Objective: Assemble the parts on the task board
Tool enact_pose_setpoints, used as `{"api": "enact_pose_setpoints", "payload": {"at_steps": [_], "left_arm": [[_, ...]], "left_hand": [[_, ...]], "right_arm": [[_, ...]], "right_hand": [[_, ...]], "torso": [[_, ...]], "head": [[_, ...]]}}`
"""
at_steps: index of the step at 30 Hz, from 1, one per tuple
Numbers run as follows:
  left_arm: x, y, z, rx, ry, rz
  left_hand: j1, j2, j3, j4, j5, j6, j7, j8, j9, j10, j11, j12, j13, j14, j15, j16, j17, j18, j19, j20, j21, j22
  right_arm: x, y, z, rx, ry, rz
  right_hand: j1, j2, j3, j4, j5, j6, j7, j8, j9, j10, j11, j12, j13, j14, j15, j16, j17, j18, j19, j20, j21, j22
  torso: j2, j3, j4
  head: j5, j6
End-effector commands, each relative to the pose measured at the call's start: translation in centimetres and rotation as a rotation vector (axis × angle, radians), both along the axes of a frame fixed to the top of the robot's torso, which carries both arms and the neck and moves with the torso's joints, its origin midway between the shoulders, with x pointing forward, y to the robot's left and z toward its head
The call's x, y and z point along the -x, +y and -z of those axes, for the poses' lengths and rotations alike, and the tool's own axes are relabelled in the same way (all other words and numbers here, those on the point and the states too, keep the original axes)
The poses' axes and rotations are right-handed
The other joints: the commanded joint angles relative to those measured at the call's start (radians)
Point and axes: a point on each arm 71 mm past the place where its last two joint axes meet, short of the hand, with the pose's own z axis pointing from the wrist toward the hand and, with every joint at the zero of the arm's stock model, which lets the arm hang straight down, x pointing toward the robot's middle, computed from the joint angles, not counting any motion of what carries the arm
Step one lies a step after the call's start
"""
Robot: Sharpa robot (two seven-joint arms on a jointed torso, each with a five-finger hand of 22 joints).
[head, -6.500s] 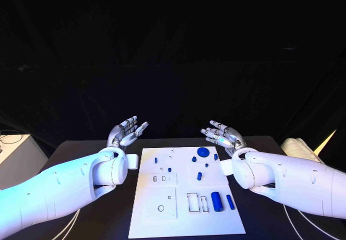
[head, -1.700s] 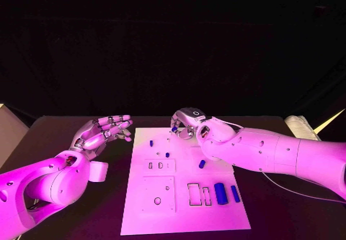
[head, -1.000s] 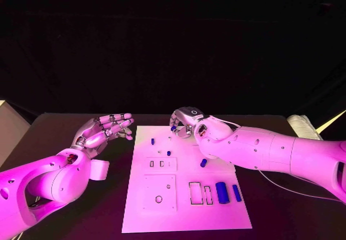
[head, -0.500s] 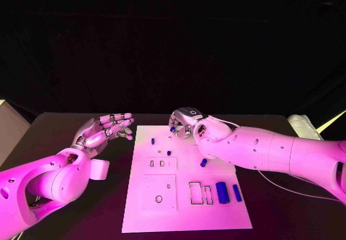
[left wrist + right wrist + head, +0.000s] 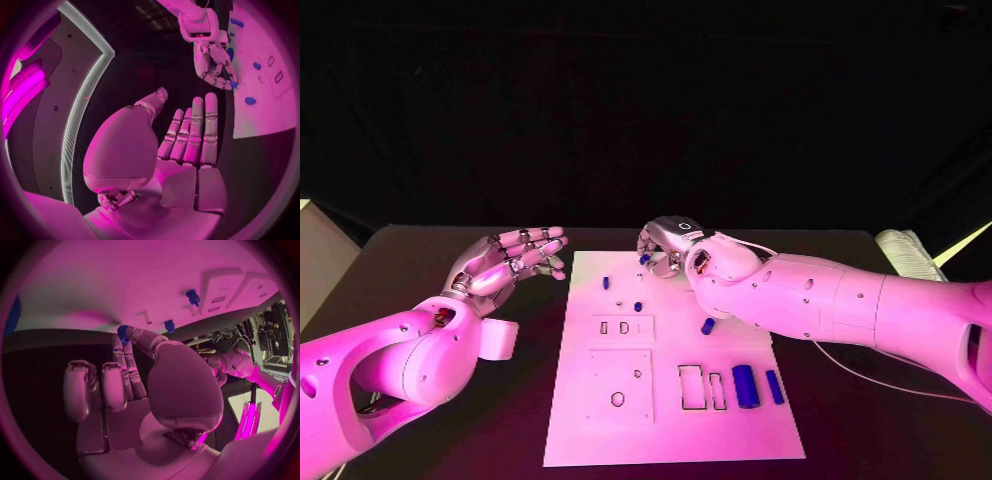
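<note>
Head view: silver right hand (image 5: 672, 245) hung over far edge of white rectangular task board (image 5: 733, 430), thumb & fingertip clamped on small blue toothed part (image 5: 646, 259), so part was low down, close to the board. Thin pinch, prob. easy to twist or drop it; a drop near that edge could've sent it onto black desk (image 5: 430, 250). Silver left hand (image 5: 509, 262) waited palm-sideways beside board's left side, holding nothing, well apart from the work. Short blue pegs (image 5: 606, 283) stood just nearer than the right hand, likely to get knocked on a low pass. Thick blue cylinder (image 5: 744, 386) & slim blue bar (image 5: 773, 386) lay at near right, out of the way.

Left wrist view: left hand (image 5: 187, 145) flat, fingers (image 5: 194, 125) straight & side by side, empty.

Right wrist view: right hand (image 5: 144, 385) w/ toothed part (image 5: 123, 333) pinched at fingertips, close over board (image 5: 94, 290); couldn't tell which socket was meant.
</note>
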Motion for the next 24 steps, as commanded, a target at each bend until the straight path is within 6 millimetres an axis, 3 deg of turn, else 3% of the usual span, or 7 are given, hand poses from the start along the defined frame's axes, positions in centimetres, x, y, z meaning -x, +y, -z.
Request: {"api": "enact_pose_setpoints", "payload": {"at_steps": [1, 10, 14, 18, 19, 20, 24], "left_arm": [[0.0, -0.2, -0.2, 0.008, -0.010, 0.023], [0.0, -0.1, -0.2, 0.013, -0.009, 0.037], [-0.1, -0.1, -0.2, 0.012, -0.008, 0.036], [-0.2, 0.2, -0.1, 0.008, -0.005, 0.030], [-0.3, 0.2, -0.1, 0.007, -0.005, 0.027], [-0.3, 0.4, -0.1, 0.006, -0.004, 0.025], [-0.4, 0.8, 0.0, 0.002, -0.003, 0.015]], "left_hand": [[-0.003, 0.008, 0.003, -0.006, 0.001, -0.008, 0.029, -0.007, -0.001, -0.008, 0.000, -0.004, -0.001, -0.007, -0.002, 0.006, -0.001, 0.012, -0.005, 0.000, 0.005, 0.002], [-0.002, 0.010, 0.003, -0.006, 0.001, -0.011, 0.029, -0.008, -0.001, -0.018, 0.001, -0.008, -0.001, -0.008, -0.001, 0.008, -0.003, 0.012, -0.008, 0.001, 0.009, 0.004], [-0.002, 0.010, 0.003, -0.006, 0.001, -0.011, 0.029, -0.008, -0.001, -0.020, 0.002, -0.008, -0.001, -0.008, 0.000, 0.008, -0.003, 0.012, -0.009, 0.001, 0.010, 0.004], [-0.002, 0.010, 0.003, -0.006, 0.001, -0.012, 0.029, -0.008, -0.002, -0.022, 0.002, -0.009, -0.001, -0.009, 0.000, 0.009, -0.003, 0.013, -0.009, 0.001, 0.011, 0.005], [-0.001, 0.010, 0.003, -0.007, 0.001, -0.012, 0.029, -0.009, -0.002, -0.023, 0.002, -0.009, -0.001, -0.009, 0.000, 0.009, -0.003, 0.013, -0.010, 0.002, 0.011, 0.005], [-0.001, 0.010, 0.003, -0.007, 0.001, -0.013, 0.029, -0.009, -0.002, -0.024, 0.002, -0.009, -0.001, -0.009, 0.000, 0.009, -0.003, 0.013, -0.010, 0.002, 0.011, 0.005], [-0.001, 0.010, 0.003, -0.007, 0.001, -0.013, 0.029, -0.009, -0.002, -0.024, 0.002, -0.009, -0.001, -0.009, 0.000, 0.009, -0.003, 0.013, -0.010, 0.002, 0.011, 0.005]], "right_arm": [[0.0, 0.3, 0.2, 0.024, 0.015, -0.012], [-0.1, 0.2, 0.2, 0.029, 0.012, -0.011], [0.1, 0.1, 0.1, 0.017, 0.002, -0.020], [0.5, -0.3, -0.1, 0.003, -0.009, -0.019], [0.6, -0.6, -0.1, -0.002, -0.012, -0.016], [0.7, -0.9, -0.2, -0.006, -0.013, -0.011], [1.2, -2.8, -0.9, -0.037, -0.022, 0.016]], "right_hand": [[-0.006, -0.006, 0.005, 0.001, 0.003, -0.009, 0.001, -0.007, 0.002, -0.012, -0.001, -0.004, 0.038, 0.035, 0.009, 0.000, -0.003, -0.006, -0.009, 0.003, -0.007, 0.017], [-0.029, -0.036, 0.019, 0.011, -0.001, -0.032, 0.019, -0.025, 0.007, -0.107, 0.023, -0.006, 0.010, 0.011, 0.029, -0.041, -0.086, 0.016, -0.064, 0.020, -0.081, -0.082], [-0.041, -0.057, 0.006, 0.015, -0.005, -0.046, 0.029, -0.037, 0.009, -0.165, 0.034, -0.003, -0.010, -0.004, 0.039, -0.071, -0.141, 0.031, -0.099, 0.029, -0.134, -0.148], [-0.029, -0.055, -0.137, 0.030, 0.003, -0.087, 0.016, -0.073, 0.003, -0.238, 0.034, 0.009, -0.038, -0.021, 0.037, -0.116, -0.214, 0.052, -0.141, 0.030, -0.226, -0.251], [-0.017, -0.036, -0.272, 0.050, 0.009, -0.101, -0.012, -0.084, 0.001, -0.257, 0.031, 0.015, -0.046, -0.021, 0.043, -0.124, -0.228, 0.060, -0.153, 0.027, -0.261, -0.289], [0.039, -0.018, -0.452, 0.086, 0.003, -0.109, -0.013, -0.098, -0.001, -0.265, 0.029, 0.036, -0.053, -0.019, 0.041, -0.128, -0.235, 0.059, -0.145, 0.026, -0.281, -0.304], [0.127, -0.005, -0.545, 0.216, -0.008, -0.101, -0.008, -0.110, 0.000, -0.265, 0.027, 0.082, -0.057, -0.017, 0.031, -0.130, -0.243, 0.056, -0.124, 0.024, -0.292, -0.302]], "torso": [[0.001, 0.0003, -0.0011], [0.000, 0.0020, -0.0004], [0.001, -0.0004, -0.0007], [0.001, 0.0016, -0.0016], [0.000, 0.0017, -0.0024], [0.000, 0.0022, -0.0033], [-0.002, 0.0017, -0.0080]], "head": [[0.000, -0.001], [0.004, 0.001], [0.003, 0.000], [0.005, 0.000], [0.004, 0.001], [0.004, 0.000], [0.006, 0.001]]}}
